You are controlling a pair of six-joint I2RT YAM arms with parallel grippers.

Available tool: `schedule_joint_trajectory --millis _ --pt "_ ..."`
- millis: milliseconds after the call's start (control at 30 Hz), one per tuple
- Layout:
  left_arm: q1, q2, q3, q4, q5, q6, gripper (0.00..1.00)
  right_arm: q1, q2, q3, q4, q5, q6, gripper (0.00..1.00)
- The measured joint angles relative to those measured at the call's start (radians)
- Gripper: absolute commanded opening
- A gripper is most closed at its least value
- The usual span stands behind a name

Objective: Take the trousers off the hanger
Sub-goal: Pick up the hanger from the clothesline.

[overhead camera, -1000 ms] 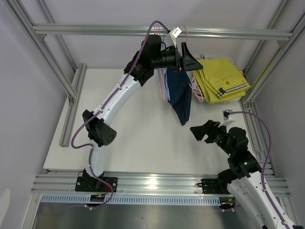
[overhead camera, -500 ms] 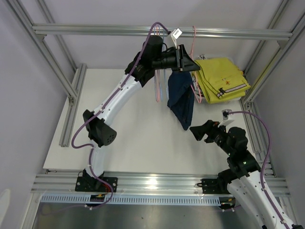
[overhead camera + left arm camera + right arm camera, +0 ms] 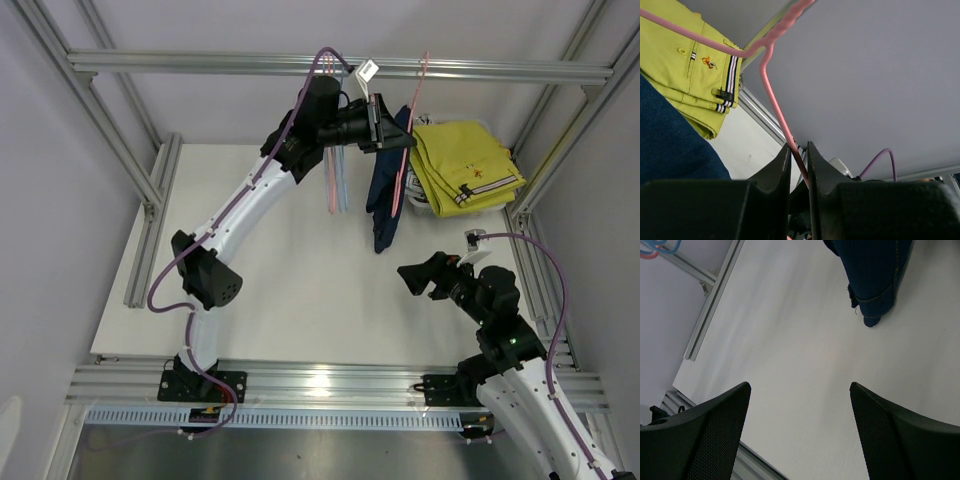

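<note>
Dark navy trousers hang over a pink hanger that hooks on the top rail. My left gripper is shut on one sloping side arm of the hanger, high up beside the navy cloth; the left gripper shows the wire pinched between its jaws. Folded bright yellow trousers lie at the back right and also show in the left wrist view. My right gripper hovers open and empty low over the table, below the hem of the navy trousers.
Two bare hangers, one pink and one blue, hang from the rail left of the trousers. Aluminium frame posts stand around the white table. The white camera mount on my left wrist is by the rail.
My left gripper has shut on the pink hanger's wire. The hanger and navy trousers have swung right and turned edge-on. The right arm has stayed still.
</note>
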Motion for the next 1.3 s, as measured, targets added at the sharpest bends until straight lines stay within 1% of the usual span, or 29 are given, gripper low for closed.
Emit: schedule_joint_trajectory --millis 367,533,1033,1300 --pt "0.011 -0.04 -0.016 -0.038 -0.043 -0.056 0.04 0.0 -0.002 0.0 0.0 -0.014 0.001 0.85" --pt "0.016 -0.048 -0.016 -0.054 -0.05 -0.077 0.01 0.0 -0.011 0.0 -0.001 -0.016 0.001 0.85" --pt "0.018 -0.053 -0.014 -0.027 -0.047 -0.169 0.01 0.0 -0.014 -0.016 0.0 -0.016 0.0 0.85" --pt "0.015 -0.058 -0.01 -0.027 -0.086 -0.194 0.01 -0.001 -0.014 -0.016 0.0 -0.016 0.0 0.85"
